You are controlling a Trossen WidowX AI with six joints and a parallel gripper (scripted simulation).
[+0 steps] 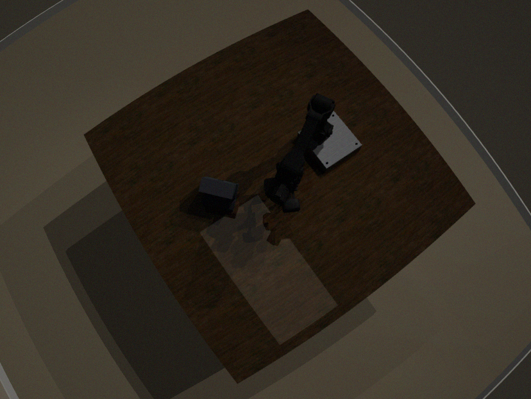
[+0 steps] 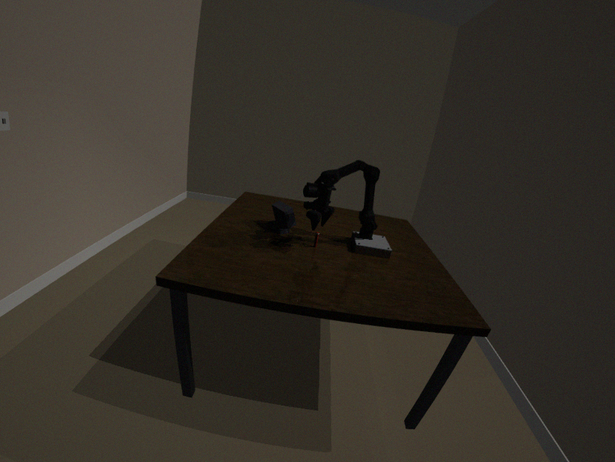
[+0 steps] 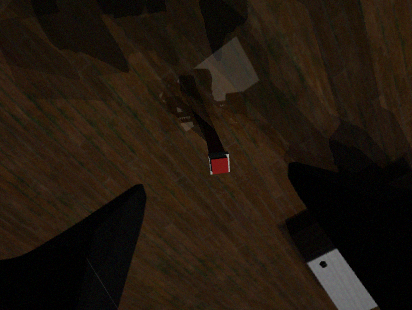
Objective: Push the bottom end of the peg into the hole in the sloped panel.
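Note:
The peg (image 2: 316, 240) (image 3: 219, 165) stands upright on the table. In the wrist view its square red top with a pale rim shows between and slightly ahead of the fingertips. I cannot make it out in the top view. My gripper (image 1: 281, 197) (image 2: 319, 226) (image 3: 216, 179) is open and empty, pointing down above the peg, with a finger on either side in the wrist view. The dark grey sloped panel (image 1: 218, 188) (image 2: 283, 216) stands apart from the peg, to its left in the top and exterior views. Its hole cannot be seen in any view.
The arm's light metal base plate (image 1: 338, 145) (image 2: 379, 242) (image 3: 345, 280) is on the opposite side of the peg from the panel. The wooden table (image 1: 193, 98) (image 2: 238, 268) carries a brighter lit patch and arm shadows. The scene is dim.

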